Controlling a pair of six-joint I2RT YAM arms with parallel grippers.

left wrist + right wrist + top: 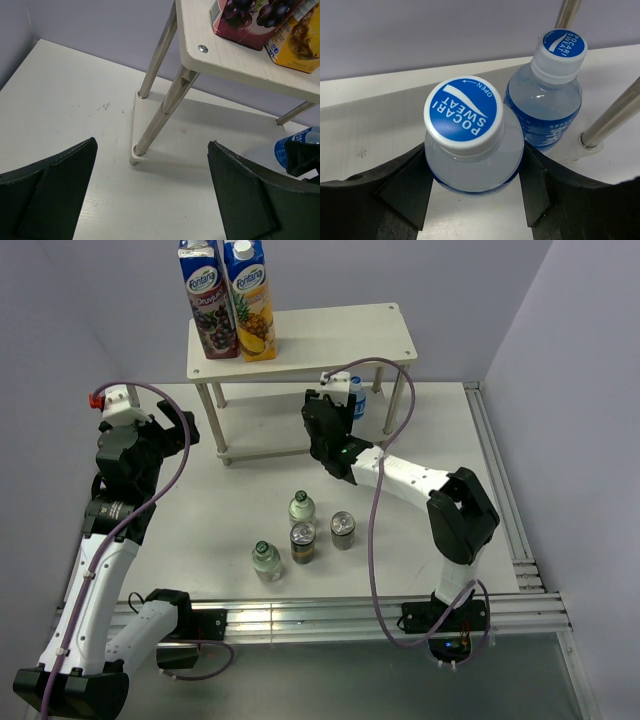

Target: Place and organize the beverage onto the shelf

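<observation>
My right gripper is shut on a blue-capped water bottle and holds it upright over the lower board of the cream-white shelf. A second water bottle stands just beyond it to the right, by a shelf leg; it also shows in the top view. In the top view my right gripper covers most of the held bottle. Two green-capped bottles and two cans stand on the table in front. My left gripper is open and empty, left of the shelf.
Two tall Fontana cartons stand on the left end of the shelf's top board. A thin metal leg stands just ahead of my left gripper. Grey walls close in at the back and sides. A metal rail edges the table on the right.
</observation>
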